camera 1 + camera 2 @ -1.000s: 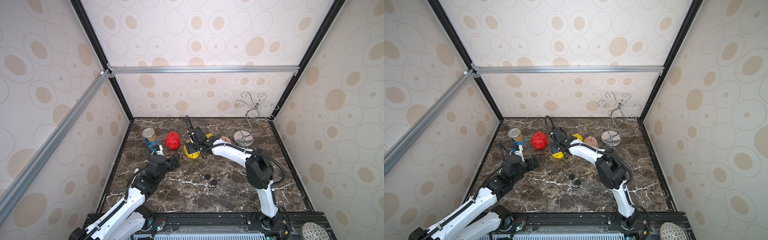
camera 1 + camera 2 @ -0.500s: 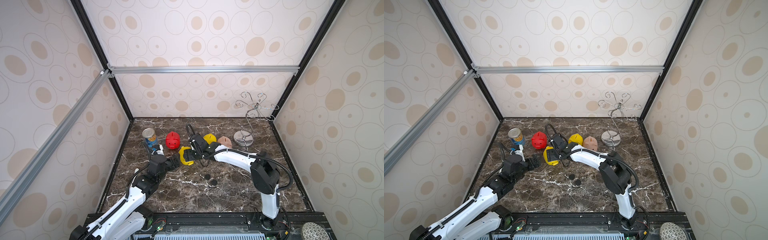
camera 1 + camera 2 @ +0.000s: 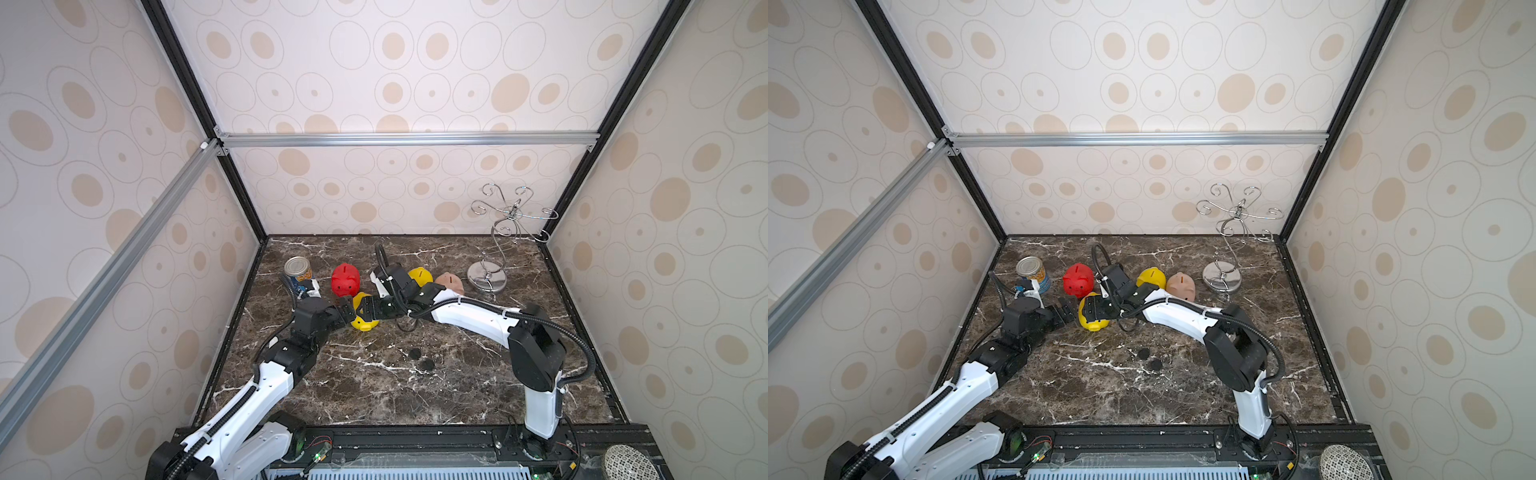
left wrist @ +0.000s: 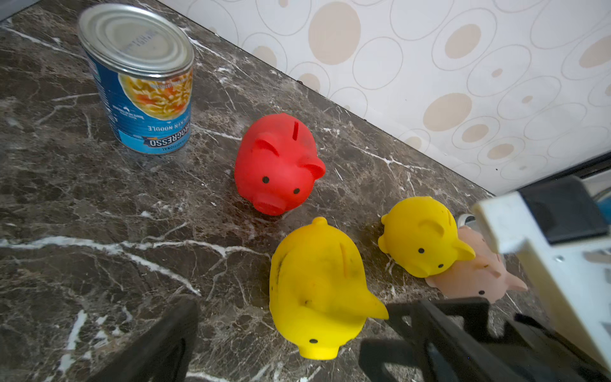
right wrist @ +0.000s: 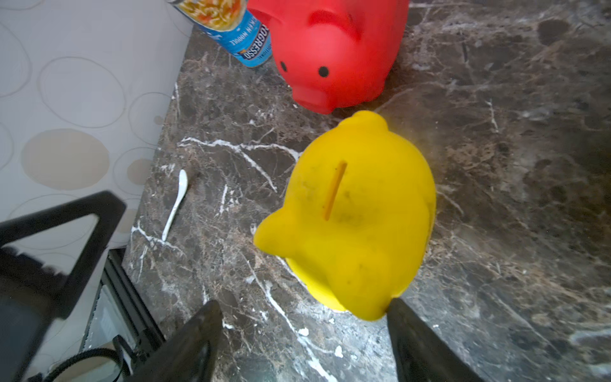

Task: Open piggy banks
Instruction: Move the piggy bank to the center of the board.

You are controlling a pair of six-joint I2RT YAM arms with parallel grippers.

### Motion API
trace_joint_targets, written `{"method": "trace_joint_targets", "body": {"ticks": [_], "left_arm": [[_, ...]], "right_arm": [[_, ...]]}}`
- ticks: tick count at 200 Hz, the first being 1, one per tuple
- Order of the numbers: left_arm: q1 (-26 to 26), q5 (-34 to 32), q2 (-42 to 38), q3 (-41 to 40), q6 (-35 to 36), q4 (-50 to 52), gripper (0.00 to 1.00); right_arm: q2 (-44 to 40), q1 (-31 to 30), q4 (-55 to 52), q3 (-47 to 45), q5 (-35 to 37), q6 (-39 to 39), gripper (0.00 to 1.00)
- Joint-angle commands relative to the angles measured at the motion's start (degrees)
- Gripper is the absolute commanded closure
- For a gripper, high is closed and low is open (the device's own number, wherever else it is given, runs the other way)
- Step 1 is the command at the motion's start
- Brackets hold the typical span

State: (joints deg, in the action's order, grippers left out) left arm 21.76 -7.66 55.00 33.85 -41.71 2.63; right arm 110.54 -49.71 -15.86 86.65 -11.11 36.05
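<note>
Altogether four piggy banks: one red (image 3: 345, 279), two yellow (image 3: 365, 323) (image 3: 422, 275), one pink (image 3: 451, 281), one can (image 3: 298, 270); both arms' jaws spread.

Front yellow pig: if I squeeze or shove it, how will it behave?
Likely soft: the front yellow pig looks rubbery and matte, so it may dent under a squeeze. Probably light, being hollow with a coin slot. Its rounded body on smooth marble may slide or tip rather than stay put.

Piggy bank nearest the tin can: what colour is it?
It is red; the left wrist view shows this piggy bank best.
</note>
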Motion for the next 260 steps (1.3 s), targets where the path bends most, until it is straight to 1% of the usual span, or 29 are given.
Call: {"method": "trace_joint_targets", "body": {"ticks": [1, 13, 23, 33, 46, 67, 75, 85, 98, 118, 144, 159, 173, 196, 234, 260], "left_arm": [[-2.30, 2.01, 3.17, 2.60, 1.19, -3.00, 0.00], [-3.49, 4.21, 5.99, 2.99, 0.95, -4.65, 0.00], [-4.17, 5.98, 8.91, 4.07, 0.76, -5.46, 0.00], [-4.76, 7.64, 12.06, 5.40, 1.00, -5.94, 0.01], [-4.81, 9.40, 16.39, 7.66, 1.99, -5.74, 0.04], [-4.82, 12.05, 20.44, 8.63, 3.03, -7.91, 0.08], [-4.78, 13.89, 21.51, 8.90, 3.49, -9.13, 0.08], [-4.60, 15.93, 23.66, 10.18, 4.40, -9.30, 0.08], [-3.95, 15.72, 27.07, 12.58, 5.60, -7.23, 0.08], [-3.14, 12.79, 31.16, 14.39, 6.49, -4.84, 0.09], [-2.69, 14.77, 34.88, 15.26, 8.38, -5.34, 0.12], [-1.93, 15.77, 35.93, 15.84, 10.63, -4.37, 0.13], [-0.91, 16.77, 35.84, 15.62, 12.41, -3.36, 0.12], [0.22, 17.77, 34.20, 13.50, 11.83, -3.38, 0.12], [2.10, 19.32, 31.96, 9.28, 11.66, -3.43, 0.12], [4.53, 18.30, 29.90, 8.77, 11.13, -1.49, 0.12]], "right_arm": [[-4.62, -0.68, 0.56, -3.06, 1.04, -2.30, 0.24], [-6.54, -0.56, 0.90, -5.05, 2.87, -5.30, 0.29], [-8.76, -0.67, 2.05, -7.34, 5.09, -9.94, 0.33], [-10.22, -0.56, 3.88, -9.50, 7.46, -12.76, 0.33], [-11.22, 0.04, 3.45, -10.62, 10.10, -15.89, 0.33], [-10.15, 2.00, -0.64, -8.58, 11.20, -16.03, 0.35], [-9.67, 2.70, -2.58, -7.70, 12.31, -15.88, 0.35], [-9.69, 3.32, -2.50, -8.08, 12.22, -15.60, 0.35], [-10.15, 3.97, -1.22, -9.42, 11.63, -14.90, 0.35], [-11.11, 4.10, 0.46, -11.55, 11.18, -14.71, 0.35], [-11.91, 4.19, -0.05, -12.79, 9.81, -16.07, 0.34], [-12.71, 4.23, 0.01, -13.92, 9.11, -16.99, 0.35], [-13.81, 4.27, 0.32, -15.28, 8.88, -17.49, 0.35], [-15.21, 4.21, 0.33, -16.91, 7.83, -18.51, 0.35], [-18.14, 4.19, 0.87, -19.44, 6.28, -20.40, 0.39], [-20.61, 4.26, 2.03, -21.37, 2.10, -22.70, 0.41]]}}
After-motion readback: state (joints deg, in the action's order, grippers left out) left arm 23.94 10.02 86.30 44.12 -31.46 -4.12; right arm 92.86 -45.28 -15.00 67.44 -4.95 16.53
